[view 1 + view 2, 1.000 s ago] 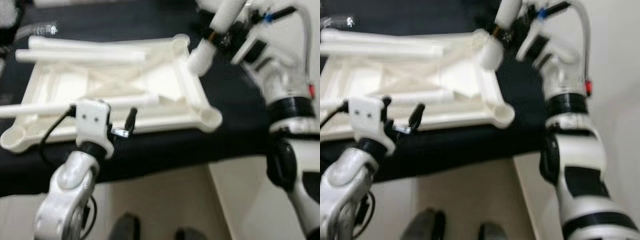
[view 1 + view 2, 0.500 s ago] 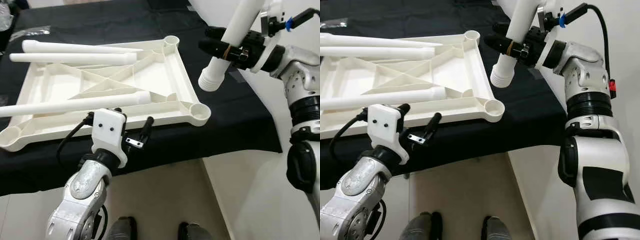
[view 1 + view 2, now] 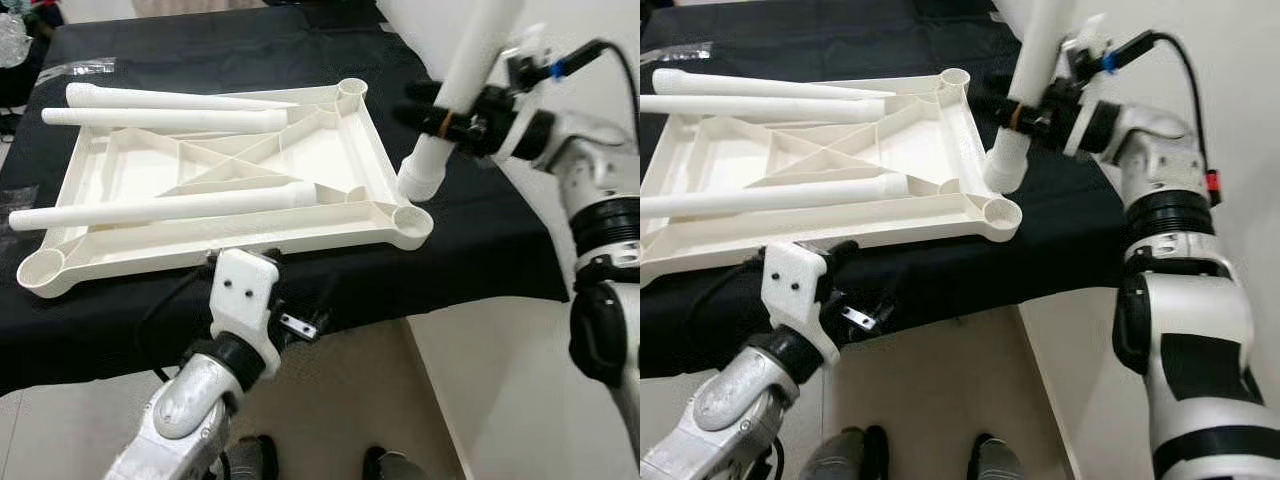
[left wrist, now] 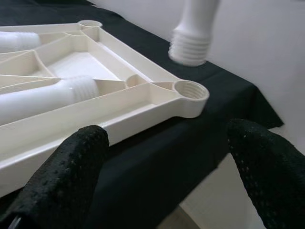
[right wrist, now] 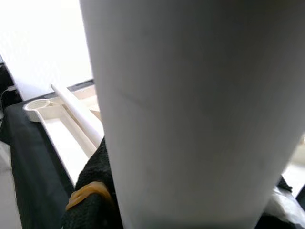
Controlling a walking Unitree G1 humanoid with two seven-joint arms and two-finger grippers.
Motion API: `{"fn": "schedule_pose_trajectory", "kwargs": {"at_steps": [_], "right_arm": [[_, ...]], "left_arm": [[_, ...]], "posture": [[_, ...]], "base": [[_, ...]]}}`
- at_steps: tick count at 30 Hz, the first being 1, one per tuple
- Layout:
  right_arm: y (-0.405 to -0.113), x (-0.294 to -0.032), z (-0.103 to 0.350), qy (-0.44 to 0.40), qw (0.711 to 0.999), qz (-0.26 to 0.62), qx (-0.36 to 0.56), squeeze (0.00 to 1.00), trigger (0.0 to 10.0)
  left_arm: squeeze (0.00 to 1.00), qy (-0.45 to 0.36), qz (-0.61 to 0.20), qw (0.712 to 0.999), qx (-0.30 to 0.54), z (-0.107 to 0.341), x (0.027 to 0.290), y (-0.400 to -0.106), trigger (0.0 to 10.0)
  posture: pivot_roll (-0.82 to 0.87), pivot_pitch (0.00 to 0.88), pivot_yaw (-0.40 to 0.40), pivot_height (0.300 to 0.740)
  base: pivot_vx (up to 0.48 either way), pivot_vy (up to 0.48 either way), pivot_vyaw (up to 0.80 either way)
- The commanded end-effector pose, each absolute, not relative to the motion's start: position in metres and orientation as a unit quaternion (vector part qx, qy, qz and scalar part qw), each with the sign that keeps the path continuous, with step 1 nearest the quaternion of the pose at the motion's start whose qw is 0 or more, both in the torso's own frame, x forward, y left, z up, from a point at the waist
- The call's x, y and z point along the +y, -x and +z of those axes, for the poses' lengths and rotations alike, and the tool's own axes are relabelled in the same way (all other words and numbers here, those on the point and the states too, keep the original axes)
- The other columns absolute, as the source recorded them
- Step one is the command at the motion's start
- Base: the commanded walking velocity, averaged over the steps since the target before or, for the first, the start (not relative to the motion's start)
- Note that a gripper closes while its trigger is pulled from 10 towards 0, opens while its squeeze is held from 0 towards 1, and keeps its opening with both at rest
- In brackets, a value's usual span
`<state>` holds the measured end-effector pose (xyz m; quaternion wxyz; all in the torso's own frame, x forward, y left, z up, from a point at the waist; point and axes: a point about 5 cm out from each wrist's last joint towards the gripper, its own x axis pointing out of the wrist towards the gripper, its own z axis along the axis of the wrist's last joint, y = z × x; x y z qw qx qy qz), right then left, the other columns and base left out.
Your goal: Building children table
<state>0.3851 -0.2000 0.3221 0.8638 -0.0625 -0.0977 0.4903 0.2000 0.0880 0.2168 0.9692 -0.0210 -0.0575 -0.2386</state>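
Observation:
The white tabletop (image 3: 330, 150) lies underside up on a black-clothed table. Three loose white legs rest across it: two at the far side (image 3: 170, 97) (image 3: 160, 118) and one nearer (image 3: 160, 208). My right gripper (image 3: 452, 112) is shut on a fourth leg (image 3: 470, 60), held steeply tilted. Its threaded end (image 3: 420, 180) hangs just above and slightly beyond the near right corner socket (image 3: 412, 221). My left gripper (image 3: 295, 305) is open with nothing in it, at the table's front edge. In its wrist view the socket (image 4: 189, 89) and the threaded end (image 4: 189, 47) lie ahead.
The black cloth (image 3: 480, 250) hangs over the table's front and right edges. Pale tiled floor (image 3: 480, 400) lies below, with my feet (image 3: 250, 462) near the table. Crumpled clear plastic (image 3: 20, 25) sits at the far left corner.
The right gripper has brought the leg's threaded end down closer to the near right corner socket. The left gripper has moved mostly level, near the tabletop's front rim.

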Motion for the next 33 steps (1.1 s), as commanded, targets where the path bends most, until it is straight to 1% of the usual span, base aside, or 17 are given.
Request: {"fn": "schedule_pose_trajectory", "kwargs": {"at_steps": [1, 2, 7, 9, 12, 19, 22, 24, 33], "right_arm": [[-0.386, -0.200, 0.320, 0.070, 0.866, 0.487, -0.094, 0.00, 10.0], [-0.386, -0.200, 0.319, 0.068, 0.864, 0.490, -0.090, 0.00, 10.0], [-0.386, -0.201, 0.317, 0.074, 0.862, 0.494, -0.087, 0.00, 10.0], [-0.383, -0.205, 0.315, 0.070, 0.858, 0.501, -0.087, 0.00, 10.0], [-0.380, -0.211, 0.316, 0.064, 0.854, 0.508, -0.094, 0.00, 10.0], [-0.373, -0.222, 0.319, 0.056, 0.844, 0.524, -0.102, 0.00, 10.0], [-0.369, -0.223, 0.313, 0.060, 0.828, 0.549, -0.092, 0.00, 10.0], [-0.367, -0.223, 0.311, 0.061, 0.825, 0.555, -0.090, 0.00, 10.0], [-0.367, -0.219, 0.293, 0.078, 0.824, 0.556, -0.069, 0.00, 10.0]], "left_arm": [[0.00, 0.019, -0.240, 0.969, -0.050, 0.216, 0.088, -0.196, 10.0], [0.00, 0.019, -0.239, 0.970, -0.048, 0.216, 0.089, -0.194, 10.0], [0.00, 0.017, -0.237, 0.970, -0.046, 0.217, 0.090, -0.191, 10.0], [0.00, 0.014, -0.234, 0.971, -0.043, 0.217, 0.092, -0.189, 10.0], [0.00, 0.012, -0.233, 0.971, -0.040, 0.217, 0.093, -0.188, 10.0], [0.00, 0.008, -0.236, 0.971, -0.038, 0.216, 0.094, -0.189, 10.0], [0.00, 0.007, -0.238, 0.971, -0.039, 0.217, 0.093, -0.190, 10.0], [0.00, 0.007, -0.238, 0.971, -0.039, 0.217, 0.093, -0.190, 10.0], [0.00, 0.002, -0.237, 0.971, -0.041, 0.218, 0.094, -0.190, 10.0]], "posture": [[0.14, 0.297, -0.045, 0.740], [0.14, 0.316, -0.046, 0.740], [0.14, 0.327, -0.045, 0.740], [0.15, 0.344, -0.038, 0.740], [0.16, 0.346, -0.033, 0.740], [0.15, 0.342, -0.023, 0.740], [0.15, 0.337, -0.020, 0.740], [0.16, 0.331, -0.018, 0.740], [0.16, 0.310, -0.018, 0.740]], "base": [[0.000, 0.000, 0.00], [0.000, 0.000, 0.00], [0.000, 0.000, 0.00], [0.000, 0.000, 0.00], [0.000, 0.000, 0.00], [0.000, 0.000, 0.00], [0.000, 0.000, 0.00], [0.000, 0.000, 0.00], [0.000, 0.000, 0.00]]}}
